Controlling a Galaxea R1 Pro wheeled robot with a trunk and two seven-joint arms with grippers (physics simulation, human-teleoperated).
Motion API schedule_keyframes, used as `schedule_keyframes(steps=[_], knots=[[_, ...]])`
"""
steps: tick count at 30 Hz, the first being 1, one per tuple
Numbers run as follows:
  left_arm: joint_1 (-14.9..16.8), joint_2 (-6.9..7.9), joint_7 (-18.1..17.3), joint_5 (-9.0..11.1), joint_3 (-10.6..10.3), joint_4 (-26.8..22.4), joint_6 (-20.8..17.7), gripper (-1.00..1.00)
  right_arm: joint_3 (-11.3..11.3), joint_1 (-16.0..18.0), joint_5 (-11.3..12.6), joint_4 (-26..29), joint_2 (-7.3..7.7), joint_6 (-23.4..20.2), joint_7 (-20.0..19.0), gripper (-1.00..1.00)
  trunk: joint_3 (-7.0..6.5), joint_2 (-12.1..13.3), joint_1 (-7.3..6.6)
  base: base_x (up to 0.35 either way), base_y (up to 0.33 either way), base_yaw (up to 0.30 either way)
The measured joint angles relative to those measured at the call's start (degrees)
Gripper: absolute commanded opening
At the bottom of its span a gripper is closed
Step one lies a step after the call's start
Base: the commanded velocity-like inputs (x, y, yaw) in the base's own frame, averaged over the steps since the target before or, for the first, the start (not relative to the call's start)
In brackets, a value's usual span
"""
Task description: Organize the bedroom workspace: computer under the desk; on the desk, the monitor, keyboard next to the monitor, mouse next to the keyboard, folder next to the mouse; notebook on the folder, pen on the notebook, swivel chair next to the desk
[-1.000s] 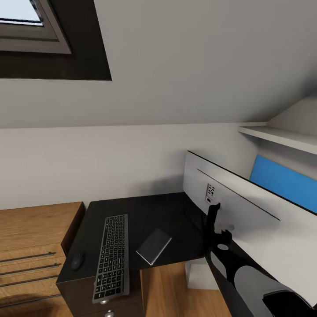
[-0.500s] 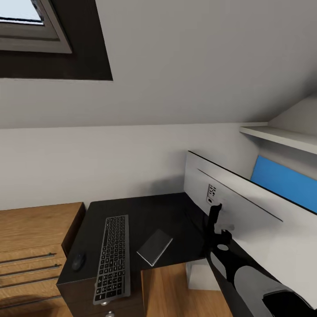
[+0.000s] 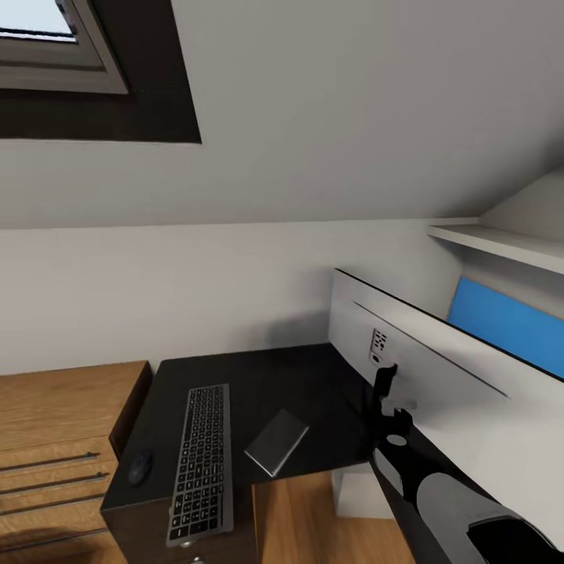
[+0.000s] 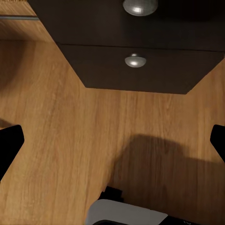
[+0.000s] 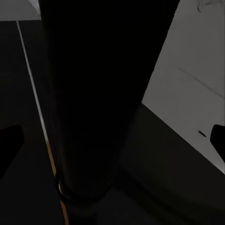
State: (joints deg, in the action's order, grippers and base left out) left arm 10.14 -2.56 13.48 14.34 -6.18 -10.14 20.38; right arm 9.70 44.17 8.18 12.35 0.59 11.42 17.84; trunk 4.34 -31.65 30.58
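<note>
Your right gripper [image 5: 112,140]: fingers spread wide around the monitor [image 3: 439,384] stand, contact unclear. Left gripper [image 4: 112,140]: wide open, empty, above wood floor [image 4: 70,140]. On the desk [image 3: 258,376]: notebook [image 3: 276,442], keyboard [image 3: 200,462], mouse [image 3: 139,468].

No readable text, label, brand, number or sign appears anywhere. The keyboard [image 3: 200,462], lying on the black desk [image 3: 258,384], shows rows of dark grey keys, but any legends on them are too small to make out. On the white back of the monitor [image 3: 439,384], just above its stand, a small panel carries dark marks that may be ports or symbols; none can be read.
</note>
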Motion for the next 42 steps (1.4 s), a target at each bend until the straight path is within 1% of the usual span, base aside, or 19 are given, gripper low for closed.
schedule_keyframes(steps=[17, 25, 42], knots=[[0.0, 0.00, 0.0, -0.1, 0.0, 0.0, 0.0, 1.00, 0.0, 0.0, 0.0, 0.0, 0.07, 0.0, 0.0, 1.00, 0.00, 0.0, 0.01, 0.026, 0.015, 0.000], [0.0, 0.00, 0.0, -0.1, 0.0, 0.0, 0.0, 1.00, 0.0, 0.0, -0.1, 0.0, 0.08, 0.1, 0.0, 1.00, 0.00, 0.0, 0.01, 0.084, 0.000, 0.000], [0.0, 0.00, 0.0, -0.1, 0.0, 0.0, 0.0, 1.00, -0.1, 0.0, 0.0, 0.0, 0.14, 0.2, 0.1, 1.00, 0.00, 0.0, 0.02, 0.006, 0.000, 0.000]])
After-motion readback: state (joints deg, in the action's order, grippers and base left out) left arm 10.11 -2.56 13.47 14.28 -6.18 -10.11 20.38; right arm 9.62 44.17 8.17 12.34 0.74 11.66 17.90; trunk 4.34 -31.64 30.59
